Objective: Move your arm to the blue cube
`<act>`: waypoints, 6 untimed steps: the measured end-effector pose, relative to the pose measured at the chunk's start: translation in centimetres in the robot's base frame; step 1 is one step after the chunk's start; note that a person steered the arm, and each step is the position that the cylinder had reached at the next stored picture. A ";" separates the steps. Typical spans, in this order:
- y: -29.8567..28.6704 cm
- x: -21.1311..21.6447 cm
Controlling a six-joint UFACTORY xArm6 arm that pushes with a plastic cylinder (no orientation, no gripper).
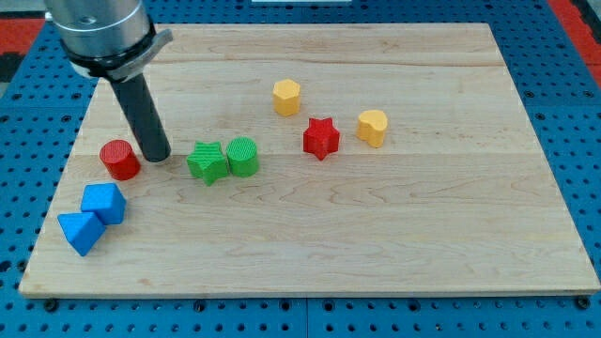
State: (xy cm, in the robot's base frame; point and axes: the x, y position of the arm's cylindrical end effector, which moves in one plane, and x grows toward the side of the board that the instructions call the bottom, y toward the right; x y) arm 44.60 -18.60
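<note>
My tip (156, 155) rests on the wooden counter (394, 244) in the view's left part, at the end of a dark rod that comes down from the arm at the view's top left. There is no pincer on this arm, so it neither spreads nor pinches anything; the rod simply ends at the tip.

The tip stands just to the right of the red cylinder (119, 160), very near it, though contact cannot be told. To the tip's right, a little apart, lies the green star (207, 161), and the green cylinder (242, 156) sits right against that star on its right side.

The blue cube (104, 202) lies below and to the left of the tip, near the counter's left edge, under the red cylinder. It is apart from the tip, with the red cylinder between them on the left. A second blue block, wedge-like (79, 231), touches the cube at its lower left.

Further right, well apart from the tip, are the yellow hexagon block (286, 97) toward the view's top, the red star (320, 138) below and right of it, and the yellow heart (372, 127) just right of the red star.

No container shows; every block lies straight on the counter.
</note>
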 end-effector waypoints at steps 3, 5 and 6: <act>2.9 3.1; 2.2 8.8; -0.8 9.9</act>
